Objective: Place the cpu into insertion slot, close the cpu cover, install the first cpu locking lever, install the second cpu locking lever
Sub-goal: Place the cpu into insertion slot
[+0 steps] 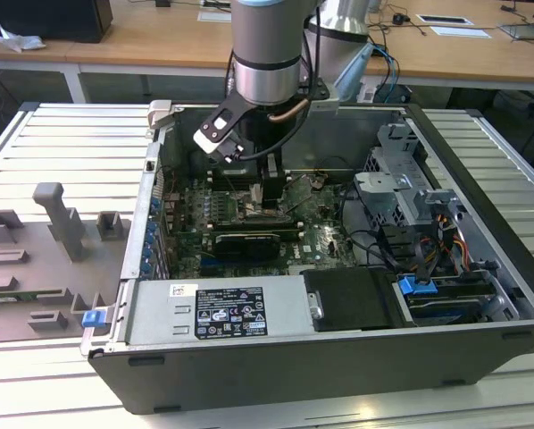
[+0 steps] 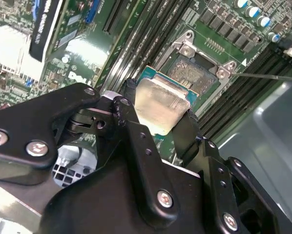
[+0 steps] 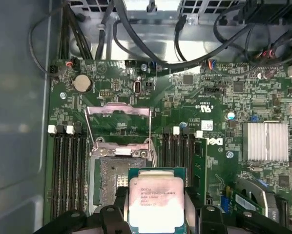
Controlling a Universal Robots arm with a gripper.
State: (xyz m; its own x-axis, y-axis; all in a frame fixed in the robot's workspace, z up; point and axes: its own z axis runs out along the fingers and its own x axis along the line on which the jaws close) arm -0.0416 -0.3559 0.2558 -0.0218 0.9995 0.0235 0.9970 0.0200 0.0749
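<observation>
- Now my gripper (image 2: 159,108) is clamped on the cpu (image 3: 157,202), pinching two opposite edges.
- The cpu is square and lies flat, metal top up, partly over the slot (image 3: 112,181), not seated.
- The cover (image 3: 119,113) stands open.
- My arm (image 1: 265,63) reaches straight down into the case (image 1: 249,389).

light: bright, overhead | glare: cpu (image 2: 158,105) top, heatsink (image 3: 264,141) | shadow: case (image 1: 338,380) interior dim
</observation>
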